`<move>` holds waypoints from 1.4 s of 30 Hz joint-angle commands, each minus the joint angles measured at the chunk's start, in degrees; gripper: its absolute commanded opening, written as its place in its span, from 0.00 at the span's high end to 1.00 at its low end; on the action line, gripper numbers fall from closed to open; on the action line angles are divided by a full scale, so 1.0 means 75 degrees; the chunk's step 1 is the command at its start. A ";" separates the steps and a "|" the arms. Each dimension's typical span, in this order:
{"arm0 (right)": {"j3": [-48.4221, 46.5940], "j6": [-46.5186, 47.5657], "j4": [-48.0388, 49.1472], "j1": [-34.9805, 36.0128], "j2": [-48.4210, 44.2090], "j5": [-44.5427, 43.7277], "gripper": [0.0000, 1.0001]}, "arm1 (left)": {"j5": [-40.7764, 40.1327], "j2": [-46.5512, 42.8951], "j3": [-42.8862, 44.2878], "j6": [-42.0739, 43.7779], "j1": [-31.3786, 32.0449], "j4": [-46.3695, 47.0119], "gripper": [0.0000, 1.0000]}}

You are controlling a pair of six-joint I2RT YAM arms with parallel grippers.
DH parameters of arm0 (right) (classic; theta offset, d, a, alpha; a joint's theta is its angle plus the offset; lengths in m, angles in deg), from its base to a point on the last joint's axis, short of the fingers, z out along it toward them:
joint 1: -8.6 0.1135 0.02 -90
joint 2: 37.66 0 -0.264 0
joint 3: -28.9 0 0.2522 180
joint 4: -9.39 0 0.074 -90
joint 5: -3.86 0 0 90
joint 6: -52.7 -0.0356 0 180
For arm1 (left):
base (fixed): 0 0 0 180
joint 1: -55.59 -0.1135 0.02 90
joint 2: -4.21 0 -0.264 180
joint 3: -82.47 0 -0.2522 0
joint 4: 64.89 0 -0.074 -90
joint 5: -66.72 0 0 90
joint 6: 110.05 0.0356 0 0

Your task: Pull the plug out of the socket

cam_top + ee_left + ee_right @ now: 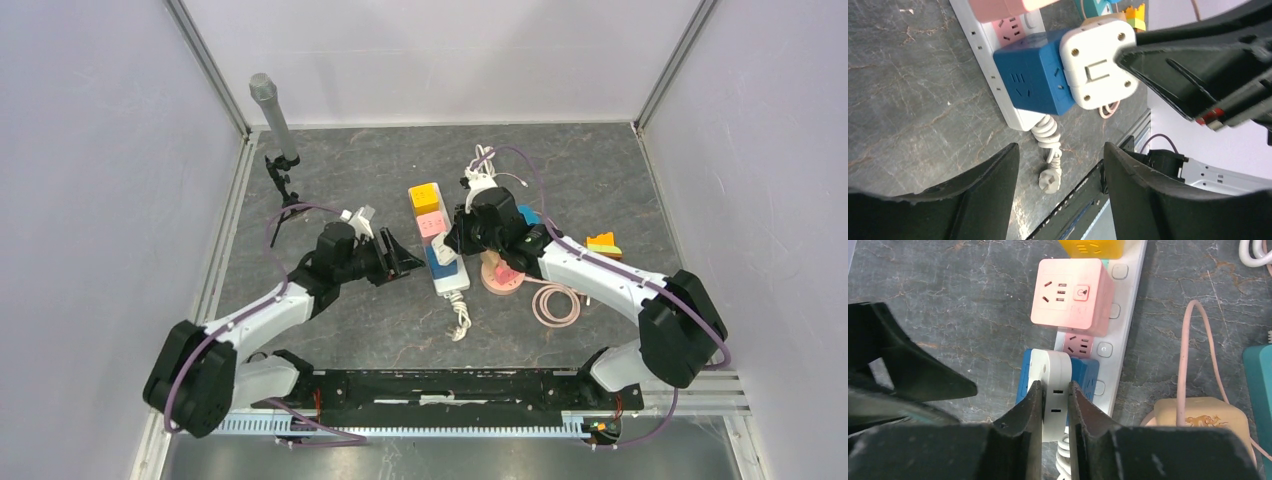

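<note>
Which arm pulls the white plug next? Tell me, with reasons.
Right. Its end effector is shut on the white plug in the blue socket cube; the left end effector hangs open beside the power strip, holding nothing.

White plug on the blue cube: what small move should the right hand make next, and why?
Probably pull the white plug straight off the blue cube. The right hand is shut on the plug's sides, and the plug sits flush against the cube, so the grip looks ready.
</note>
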 commanded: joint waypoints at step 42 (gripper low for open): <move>0.0307 -0.0356 0.0974 -0.0001 0.0223 0.1059 0.84 | -0.1431 0.2523 0.0828 0.0413 0.0513 0.0033 0.70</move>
